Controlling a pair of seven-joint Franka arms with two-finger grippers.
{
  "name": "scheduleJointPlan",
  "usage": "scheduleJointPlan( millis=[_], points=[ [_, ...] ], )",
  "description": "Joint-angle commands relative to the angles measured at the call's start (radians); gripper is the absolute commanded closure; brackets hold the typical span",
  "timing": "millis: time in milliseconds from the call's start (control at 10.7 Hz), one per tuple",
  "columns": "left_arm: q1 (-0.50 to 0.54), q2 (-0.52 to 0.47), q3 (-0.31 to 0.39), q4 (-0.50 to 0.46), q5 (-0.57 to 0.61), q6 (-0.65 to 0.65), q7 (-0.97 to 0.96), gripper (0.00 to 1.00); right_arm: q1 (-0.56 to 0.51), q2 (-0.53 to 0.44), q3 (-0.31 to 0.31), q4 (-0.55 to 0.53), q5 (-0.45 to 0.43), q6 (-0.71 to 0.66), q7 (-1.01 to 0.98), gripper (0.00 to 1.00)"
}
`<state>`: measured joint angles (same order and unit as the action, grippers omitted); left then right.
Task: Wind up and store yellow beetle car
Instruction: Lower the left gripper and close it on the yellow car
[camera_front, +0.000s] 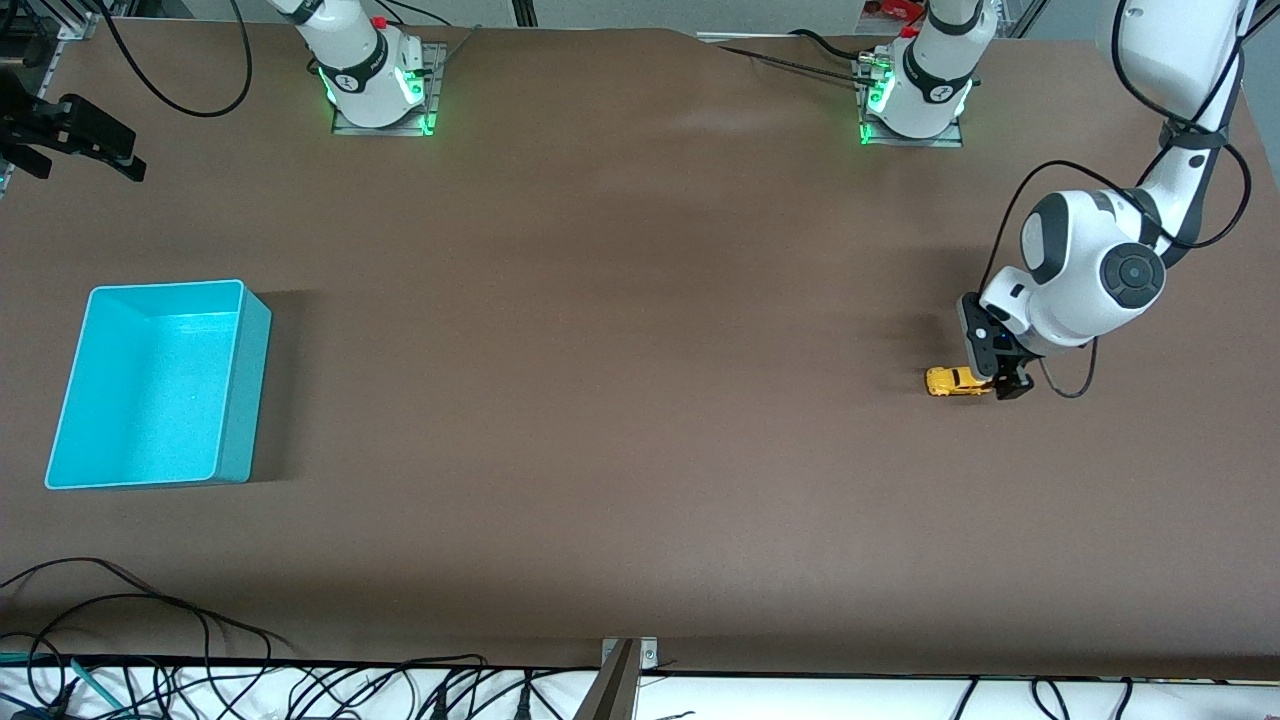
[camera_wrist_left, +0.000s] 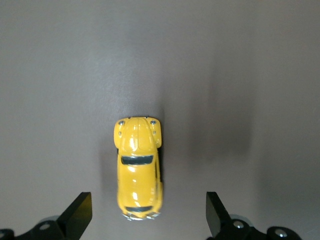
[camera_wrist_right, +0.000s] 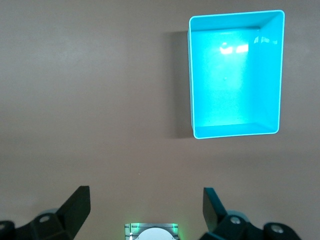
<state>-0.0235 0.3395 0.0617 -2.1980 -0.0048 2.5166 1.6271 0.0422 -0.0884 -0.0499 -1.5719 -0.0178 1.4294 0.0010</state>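
The small bright yellow beetle-shaped toy car (camera_front: 955, 381) stands on its wheels on the brown tabletop (camera_front: 620, 400), well in from the table edge at the left arm's end and about midway between the base edge and the front-camera edge. The rectangular turquoise plastic bin (camera_front: 245, 385) sits near the edge at the right arm's end, well apart from the car, and holds nothing visible.

The left gripper (camera_wrist_left: 145, 217) is low over the tail end of the car. Its fingers (camera_wrist_left: 80, 212) are spread wide, one on each side of the body, with nothing held. The car lies closer to one finger than to the other.

The right gripper (camera_wrist_right: 145, 210) is raised above the table, near the corner at the right arm's end on the base side. Its fingers are also apart and empty; this arm waits.

Hazards, as judged from this position:
- Off-centre closure: the nearer finger would likely strike first and push or yaw the car on its free-rolling wheels.
- Rounded, glossy body: the pads may slip upward, squeezing the car out.
- Grasp at the tail only: the car may pivot when pulled back for winding.
- Long carry to the bin: a weak hold risks a drop.
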Motion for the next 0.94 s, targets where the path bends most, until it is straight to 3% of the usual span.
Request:
scheduleJointPlan(
  millis=[0, 281, 375, 656, 750, 844],
  points=[
    [0.002, 0.045, 0.0, 0.014, -0.021, 0.044, 0.142, 0.0, -0.001, -0.008, -0.001, 0.007, 0.015, -0.015, 0.008, 0.0],
    [0.005, 0.081, 0.0, 0.026, -0.071, 0.047, 0.137, 0.03, -0.001, -0.008, -0.001, 0.007, 0.015, -0.014, 0.008, 0.0],
    [0.005, 0.084, 0.0, 0.026, -0.099, 0.047, 0.137, 0.17, -0.001, -0.008, -0.001, 0.007, 0.015, -0.014, 0.007, 0.0],
    [0.005, 0.099, 0.0, 0.032, -0.109, 0.047, 0.132, 0.22, -0.001, -0.008, -0.001, 0.007, 0.015, -0.014, 0.008, 0.0],
    [0.005, 0.099, 0.0, 0.032, -0.107, 0.047, 0.132, 0.33, -0.001, -0.008, -0.001, 0.007, 0.015, -0.014, 0.007, 0.0],
    [0.005, 0.099, 0.0, 0.032, -0.104, 0.047, 0.135, 0.54, -0.001, -0.008, -0.001, 0.007, 0.015, -0.014, 0.008, 0.0]
  ],
)
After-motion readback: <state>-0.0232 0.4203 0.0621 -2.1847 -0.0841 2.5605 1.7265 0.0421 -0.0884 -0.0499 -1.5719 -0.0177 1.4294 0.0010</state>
